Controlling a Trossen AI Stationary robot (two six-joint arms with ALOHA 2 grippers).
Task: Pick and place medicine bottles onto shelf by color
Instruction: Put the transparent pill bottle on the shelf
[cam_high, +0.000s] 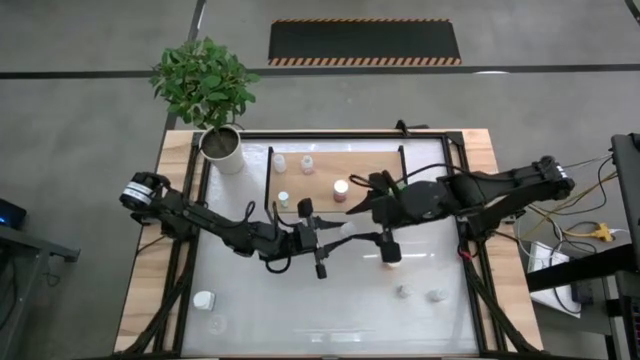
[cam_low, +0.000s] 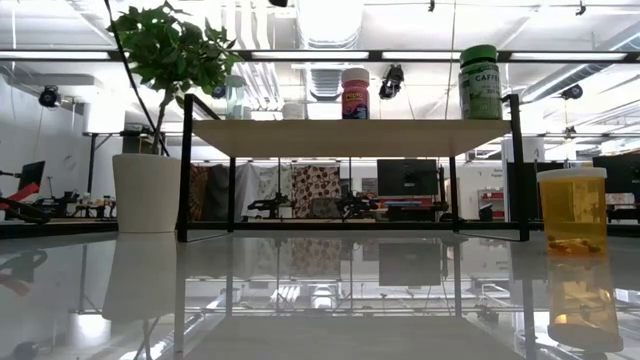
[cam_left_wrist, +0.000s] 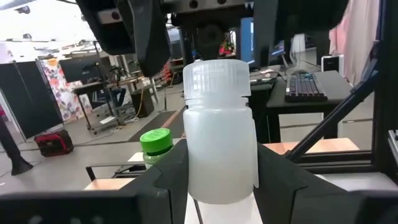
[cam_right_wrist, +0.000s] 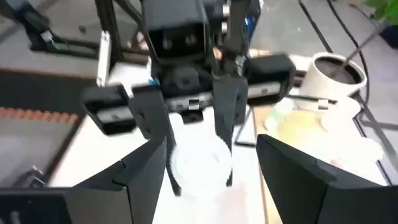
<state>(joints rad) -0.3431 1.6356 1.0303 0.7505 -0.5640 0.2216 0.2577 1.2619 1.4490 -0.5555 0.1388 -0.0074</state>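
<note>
2 grippers meet mid-counter: my left gripper (cam_high: 335, 238) is clenched on a white bottle (cam_left_wrist: 219, 134), held upright between its fingers just short of the shelf (cam_high: 340, 172), and my right gripper (cam_right_wrist: 194, 163) faces it with fingers spread, grasping nothing. I judge this the carry or hand-over step for a white bottle. Next I need a steady lift onto the shelf board beside the matching white ones, without knocking the orange bottle (cam_low: 571, 210).

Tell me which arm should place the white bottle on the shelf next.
Right, probably. The left gripper already clamps the white bottle near the table's middle, beside the shelf. The right gripper is open to take it over.
</note>
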